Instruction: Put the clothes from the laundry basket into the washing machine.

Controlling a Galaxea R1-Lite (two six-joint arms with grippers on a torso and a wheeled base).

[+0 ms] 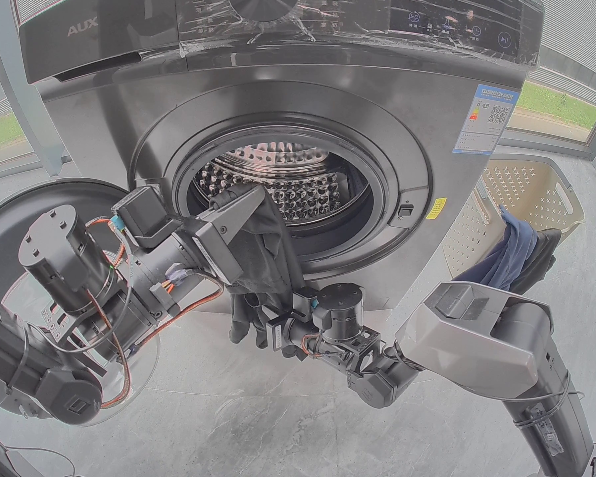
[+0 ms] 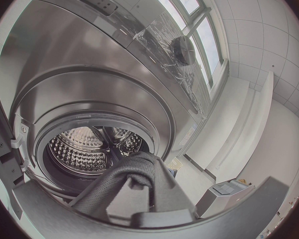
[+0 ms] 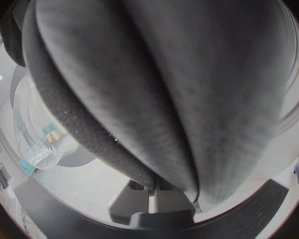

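A dark grey garment (image 1: 265, 260) hangs in front of the washing machine's open drum (image 1: 291, 180). My left gripper (image 1: 253, 197) is shut on its top end, right at the drum's mouth. In the left wrist view the cloth (image 2: 136, 176) drapes over that gripper (image 2: 141, 196), with the drum (image 2: 86, 150) just beyond. Lower down, my right gripper (image 1: 271, 329) is shut on the garment's hanging bottom part. Seen from the right wrist, the garment (image 3: 149, 83) bulges over the closed fingers (image 3: 169, 201). The laundry basket (image 1: 543, 193) stands to the machine's right, holding a blue garment (image 1: 510, 250).
The washer's round door (image 1: 53, 197) stands swung open at the left, behind my left arm; its glass bowl (image 3: 40, 126) also appears in the right wrist view. A dark piece of clothing (image 1: 543, 253) lies beside the blue one in the basket. Grey floor (image 1: 245, 419) lies in front.
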